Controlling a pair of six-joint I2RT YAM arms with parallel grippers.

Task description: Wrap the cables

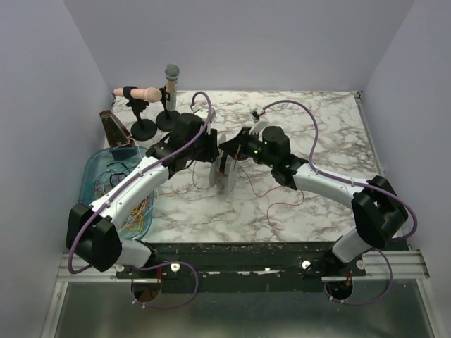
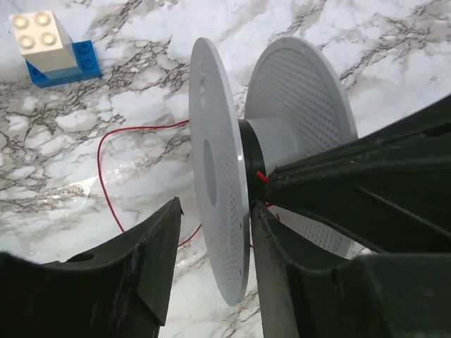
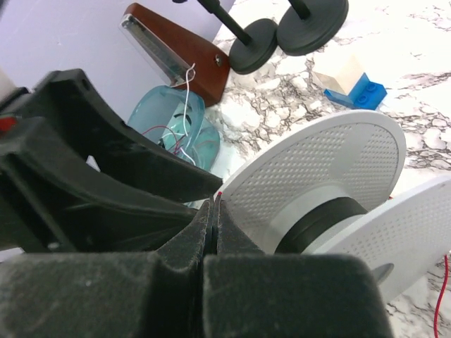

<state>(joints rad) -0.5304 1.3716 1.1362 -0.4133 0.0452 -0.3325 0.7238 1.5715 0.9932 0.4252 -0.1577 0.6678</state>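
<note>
Left hand [image 2: 215, 211]: jaws apart, straddling the near flange of the pale grey perforated spool [image 2: 282, 141], apparently not clamping it. Right hand [image 3: 213, 204]: pinched shut on the tip of the thin dark red cable [image 2: 100, 172]. The rest of it lies slack on the marbled white table [image 2: 56, 141] beside the spool.

Risks:
- Spool stands on its rims, unheld, so it may roll or tip once the cable pulls.
- Pinch is tiny, so the tip may slip out.
- Slack loop could snag a flange.

Can't see: any turns on the dark hub, the cable's route behind the flange, or whether the left fingers touch the flange.
</note>
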